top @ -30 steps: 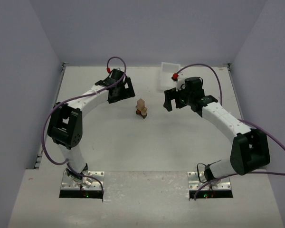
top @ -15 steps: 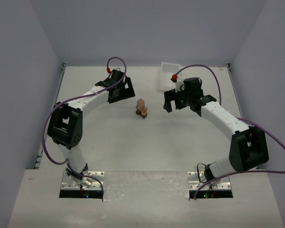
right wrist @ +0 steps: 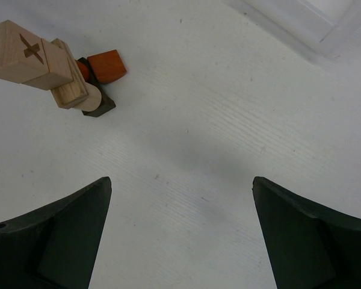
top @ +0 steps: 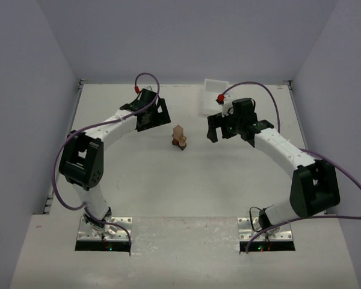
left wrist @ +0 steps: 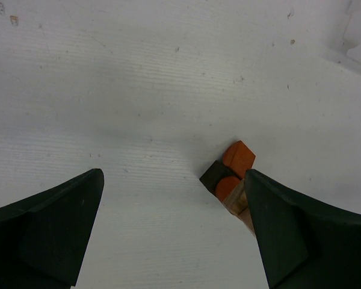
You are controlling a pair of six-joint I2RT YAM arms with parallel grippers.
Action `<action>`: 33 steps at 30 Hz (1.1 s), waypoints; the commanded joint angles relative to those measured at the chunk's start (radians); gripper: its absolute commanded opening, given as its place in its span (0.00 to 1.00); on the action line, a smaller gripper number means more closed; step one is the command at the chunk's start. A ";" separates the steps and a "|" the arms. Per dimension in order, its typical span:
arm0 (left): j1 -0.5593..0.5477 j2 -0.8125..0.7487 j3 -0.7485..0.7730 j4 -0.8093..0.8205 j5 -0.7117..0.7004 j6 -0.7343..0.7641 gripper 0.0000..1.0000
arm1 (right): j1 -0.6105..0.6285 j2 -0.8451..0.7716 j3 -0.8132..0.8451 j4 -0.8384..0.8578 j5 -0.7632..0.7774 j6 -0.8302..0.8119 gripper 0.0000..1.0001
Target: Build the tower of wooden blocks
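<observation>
The wood block tower [top: 179,137] stands at the table's middle back: dark and orange blocks at its base, light tan blocks on top. In the right wrist view the tower [right wrist: 48,66] is at the upper left, its top tan cube marked with an X. In the left wrist view the tower [left wrist: 228,174] is partly hidden behind my left gripper's right fingertip [left wrist: 289,235]. My left gripper [top: 153,117] is open and empty, to the tower's left. My right gripper [top: 219,129] is open and empty, to the tower's right.
A white plastic tray [top: 212,96] sits at the back right, just behind my right gripper; its edge shows in the right wrist view [right wrist: 313,24] and in the left wrist view [left wrist: 358,36]. Grey walls enclose the table on three sides.
The right arm has barely moved. The tower and the left arm have not moved.
</observation>
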 commanded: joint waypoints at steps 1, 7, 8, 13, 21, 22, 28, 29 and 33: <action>-0.005 -0.068 -0.016 0.038 -0.010 0.009 1.00 | -0.001 -0.003 0.042 0.020 -0.023 -0.002 0.99; -0.005 -0.093 -0.056 0.050 -0.012 -0.001 1.00 | 0.019 -0.002 0.030 0.024 -0.039 -0.012 0.99; -0.005 -0.097 -0.059 0.049 -0.014 -0.003 1.00 | 0.025 -0.002 0.029 0.025 -0.029 -0.021 0.99; -0.005 -0.110 -0.078 0.048 -0.014 -0.022 1.00 | 0.135 0.009 0.006 0.061 0.108 -0.089 0.99; -0.005 -0.120 -0.102 0.050 -0.010 -0.032 1.00 | 0.194 -0.006 -0.079 0.240 0.019 -0.101 0.99; -0.005 -0.122 -0.108 0.049 -0.007 -0.035 1.00 | 0.200 -0.004 -0.084 0.260 0.022 -0.098 0.99; -0.005 -0.151 -0.165 0.058 -0.005 -0.062 1.00 | 0.255 0.000 -0.161 0.484 0.018 -0.096 0.99; -0.005 -0.154 -0.167 0.059 -0.005 -0.064 1.00 | 0.265 -0.001 -0.177 0.501 0.020 -0.096 0.99; -0.005 -0.171 -0.179 0.059 -0.015 -0.063 1.00 | 0.292 0.009 -0.239 0.635 0.012 -0.092 0.99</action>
